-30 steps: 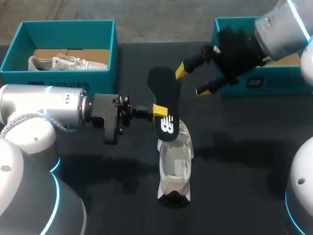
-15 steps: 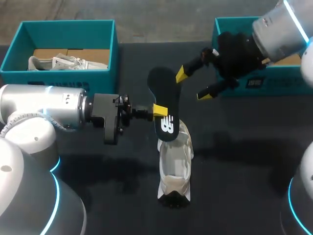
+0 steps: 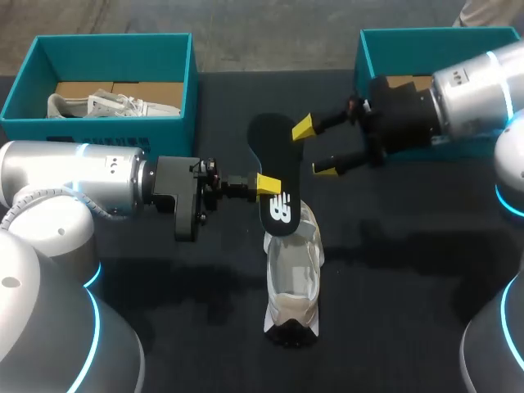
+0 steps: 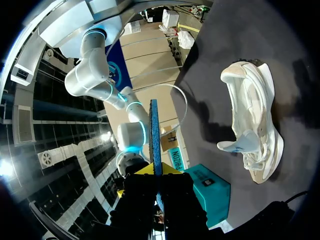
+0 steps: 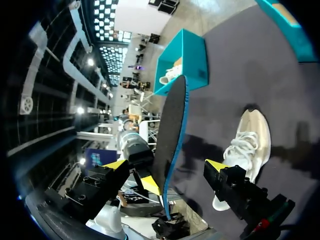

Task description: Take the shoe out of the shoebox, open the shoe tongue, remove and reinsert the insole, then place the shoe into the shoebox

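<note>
My left gripper [image 3: 266, 183] is shut on the side edge of a black insole [image 3: 274, 151], holding it in the air above the toe end of a white shoe [image 3: 293, 274] that lies on the dark table. In the left wrist view the insole [image 4: 154, 135] stands edge-on out of that gripper [image 4: 156, 175], with the shoe [image 4: 252, 130] off to one side. My right gripper [image 3: 313, 149] is open at the insole's far end, one yellow tip at its edge. In the right wrist view the insole [image 5: 170, 135] stands between the spread fingers of that gripper [image 5: 167, 167], with the shoe [image 5: 242, 150] beyond.
A teal shoebox [image 3: 176, 57] at the back left holds a second pale shoe [image 3: 90, 104]. Another teal shoebox [image 3: 409, 37] stands at the back right, behind my right arm. Bare dark table surrounds the white shoe.
My right gripper has swung down and toward the insole's far end, its wrist turning level, still open. The left arm, the insole and the shoe have not moved.
</note>
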Controlling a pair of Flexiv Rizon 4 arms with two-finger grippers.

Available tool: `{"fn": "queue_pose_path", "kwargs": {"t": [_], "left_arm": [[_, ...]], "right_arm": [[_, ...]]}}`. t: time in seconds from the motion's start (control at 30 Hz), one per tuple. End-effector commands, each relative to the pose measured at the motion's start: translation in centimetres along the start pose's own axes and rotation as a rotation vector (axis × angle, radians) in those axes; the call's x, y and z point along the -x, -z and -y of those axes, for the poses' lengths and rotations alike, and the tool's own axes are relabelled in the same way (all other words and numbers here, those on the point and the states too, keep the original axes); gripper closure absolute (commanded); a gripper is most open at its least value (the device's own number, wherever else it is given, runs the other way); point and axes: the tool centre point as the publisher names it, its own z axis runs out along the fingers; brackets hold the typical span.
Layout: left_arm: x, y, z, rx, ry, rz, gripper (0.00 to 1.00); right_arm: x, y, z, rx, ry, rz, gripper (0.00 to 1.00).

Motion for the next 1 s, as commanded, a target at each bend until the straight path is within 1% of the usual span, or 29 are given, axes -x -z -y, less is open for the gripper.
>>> {"fn": "queue_pose_path", "kwargs": {"t": [0.03, 0.1, 0.2, 0.23, 0.3, 0.47, 0.6, 0.63, 0.67, 0.7, 0.73, 0.87, 1.0], "left_arm": [[-0.1, -0.1, 0.1, 0.004, -0.003, 0.002, 1.00], [-0.1, -0.1, 0.1, 0.004, -0.003, 0.002, 1.00], [-0.1, -0.1, 0.1, 0.004, -0.003, 0.002, 1.00], [-0.1, -0.1, 0.1, 0.004, -0.003, 0.002, 1.00], [-0.1, -0.1, 0.1, 0.004, -0.003, 0.002, 1.00], [-0.1, -0.1, 0.1, 0.004, -0.003, 0.002, 1.00], [-0.1, -0.1, 0.1, 0.004, -0.003, 0.002, 1.00], [-0.1, -0.1, 0.1, 0.004, -0.003, 0.002, 1.00], [-0.1, -0.1, 0.1, 0.004, -0.003, 0.002, 1.00], [-0.1, -0.1, 0.1, 0.004, -0.003, 0.002, 1.00], [-0.1, -0.1, 0.1, 0.004, -0.003, 0.002, 1.00], [-0.1, -0.1, 0.1, 0.004, -0.003, 0.002, 1.00], [-0.1, -0.1, 0.1, 0.004, -0.003, 0.002, 1.00]], "right_arm": [[0.1, -0.8, 0.5, 0.015, -0.010, -0.042, 0.00], [0.0, -1.1, 0.5, 0.020, -0.012, -0.053, 0.00], [0.0, -1.4, 0.5, 0.027, -0.020, -0.076, 0.09], [0.1, -1.5, 0.6, 0.026, -0.022, -0.095, 0.09], [0.3, -1.7, 0.6, 0.035, -0.040, -0.101, 0.15], [0.5, -2.1, 0.8, 0.049, -0.066, -0.155, 0.23], [0.4, -2.0, 0.9, 0.071, -0.080, -0.165, 0.37], [0.3, -2.0, 1.0, 0.079, -0.092, -0.166, 0.45], [0.3, -2.0, 1.1, 0.082, -0.098, -0.174, 0.51], [0.2, -2.0, 1.2, 0.083, -0.103, -0.180, 0.53], [0.2, -2.1, 1.4, 0.088, -0.107, -0.180, 0.54], [0.4, -2.3, 2.0, 0.104, -0.118, -0.190, 0.55], [0.4, -2.4, 2.1, 0.110, -0.121, -0.197, 0.54]]}}
